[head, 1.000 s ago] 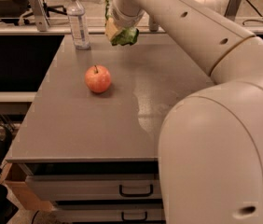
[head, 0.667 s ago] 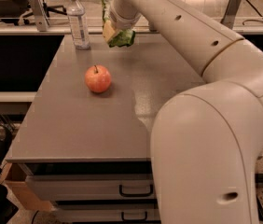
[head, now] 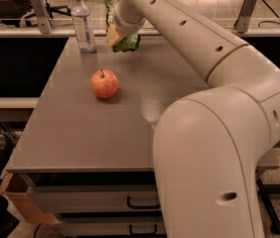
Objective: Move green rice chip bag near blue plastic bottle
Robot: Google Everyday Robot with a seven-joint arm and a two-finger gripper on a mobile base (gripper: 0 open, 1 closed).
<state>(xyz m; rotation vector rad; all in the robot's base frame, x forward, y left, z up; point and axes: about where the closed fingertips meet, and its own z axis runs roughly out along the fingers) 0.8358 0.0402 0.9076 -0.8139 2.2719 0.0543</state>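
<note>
The green rice chip bag [head: 128, 44] is at the far end of the grey table [head: 80, 133], with green showing above and below my wrist. My gripper [head: 115, 35] is shut on the bag and holds it just right of the blue plastic bottle [head: 83, 24]. The bottle is clear with a white cap and stands upright at the table's far left. A small gap separates bag and bottle. My arm hides most of the bag.
A red apple [head: 104, 83] sits on the table in front of the bottle and bag. My large white arm [head: 214, 133] covers the table's right side. A metal rail post [head: 39, 9] stands behind the bottle. Drawers [head: 100, 202] lie under the table.
My gripper has moved a little to the left with the green bag, closer to the bottle. The apple and the bottle have not moved.
</note>
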